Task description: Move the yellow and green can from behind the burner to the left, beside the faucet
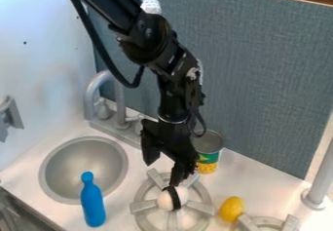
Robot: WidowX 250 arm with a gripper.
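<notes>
Left of the burner (199, 219) a strip of bare counter (120, 215) leaves a way through, bounded on its far side by the bottle (93, 205) and the sink (116, 152). The faucet (119, 105) stands in the way behind left; close behind is the can (208, 147), backed by the panel (260, 79). Just right, the lemon (231, 209) blocks low passage, but open counter lies behind right, as far as the post (319, 181). The ball (172, 198) obstructs the burner's middle
</notes>
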